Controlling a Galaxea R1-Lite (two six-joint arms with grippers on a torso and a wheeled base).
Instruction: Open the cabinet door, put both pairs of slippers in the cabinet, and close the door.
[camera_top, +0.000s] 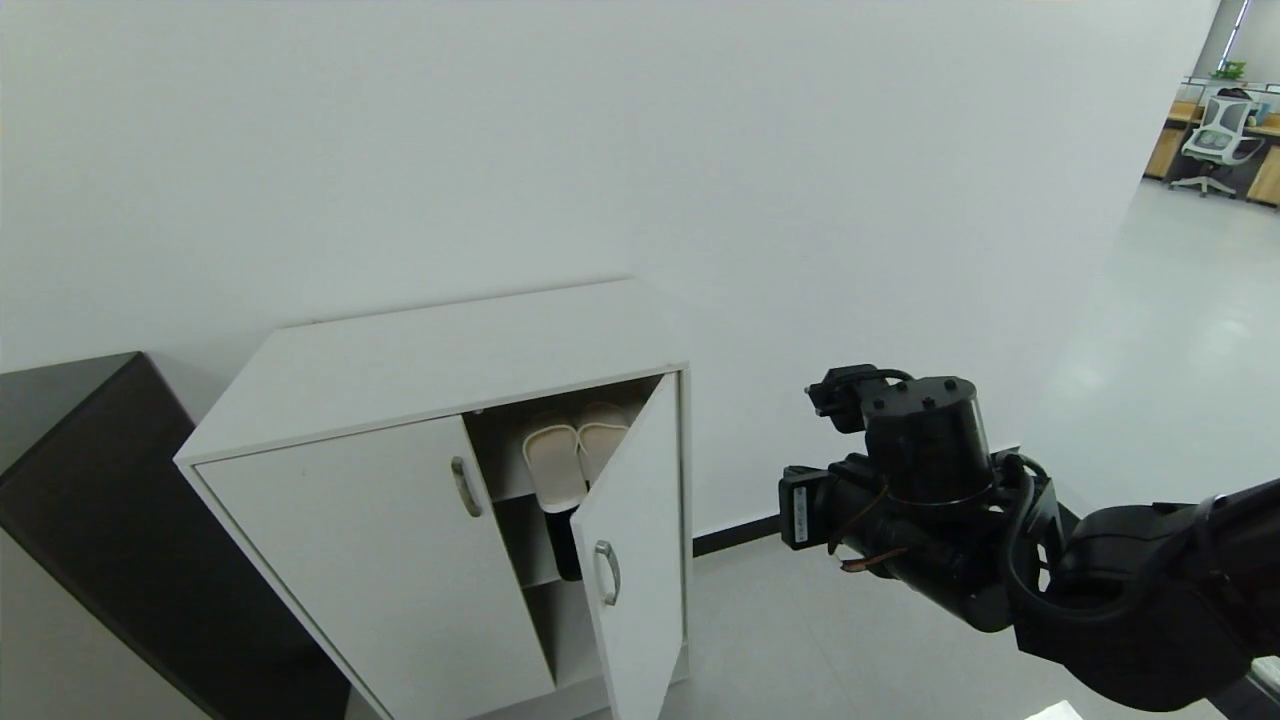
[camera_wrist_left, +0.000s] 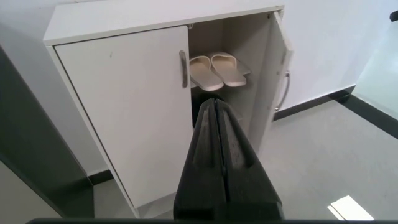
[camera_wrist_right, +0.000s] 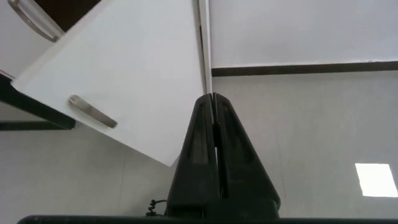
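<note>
- White cabinet (camera_top: 430, 350) is standing upright, its left door (camera_top: 380, 570) sitting shut and its right door (camera_top: 640, 540) hanging partly open.
- Beige slippers (camera_top: 572, 452) are lying side by side, high inside the cabinet.
- Dark item (camera_top: 566, 545), not identifiable, is standing just below the beige slippers.

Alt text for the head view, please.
White cabinet with its right door ajar and left door shut; a pale pair of slippers sits on the top shelf inside, a dark thing below it. The robot's right arm is raised beside the cabinet, apart from it.
</note>
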